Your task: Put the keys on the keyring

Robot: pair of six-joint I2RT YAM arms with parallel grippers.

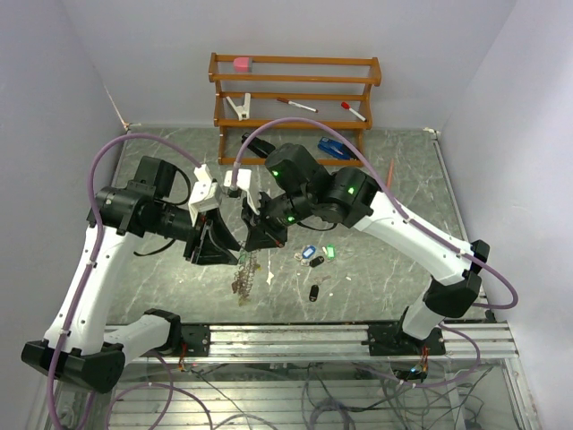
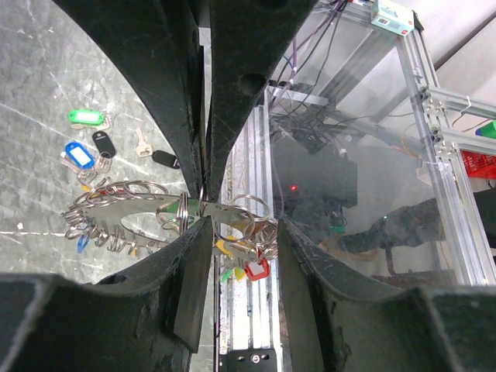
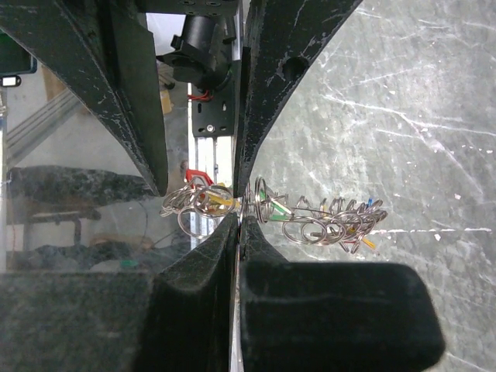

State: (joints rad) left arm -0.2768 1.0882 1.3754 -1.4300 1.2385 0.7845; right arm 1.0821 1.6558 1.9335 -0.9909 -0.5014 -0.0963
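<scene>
The keyring point(image 1: 243, 273) hangs above the table between both grippers, a silvery bunch of rings with red, yellow and green tags. My right gripper point(image 1: 262, 235) is shut on its wire; in the right wrist view the fingers point(image 3: 240, 221) press together with rings point(image 3: 325, 221) on either side. My left gripper point(image 1: 218, 244) stands open, its jaws point(image 2: 240, 225) apart on either side of a cluster of rings and tags point(image 2: 256, 267). Loose keys lie on the table to the right: blue point(image 1: 309, 253), green point(image 1: 329, 252) and black point(image 1: 314, 292). The left wrist view shows them too: green point(image 2: 85, 118), blue point(image 2: 77, 153) and black point(image 2: 103, 142).
A wooden rack point(image 1: 295, 94) at the back holds red-capped pens, a pink block and a clip. A blue object point(image 1: 333, 148) lies on its lowest tier. An aluminium rail point(image 1: 358, 339) runs along the table's near edge.
</scene>
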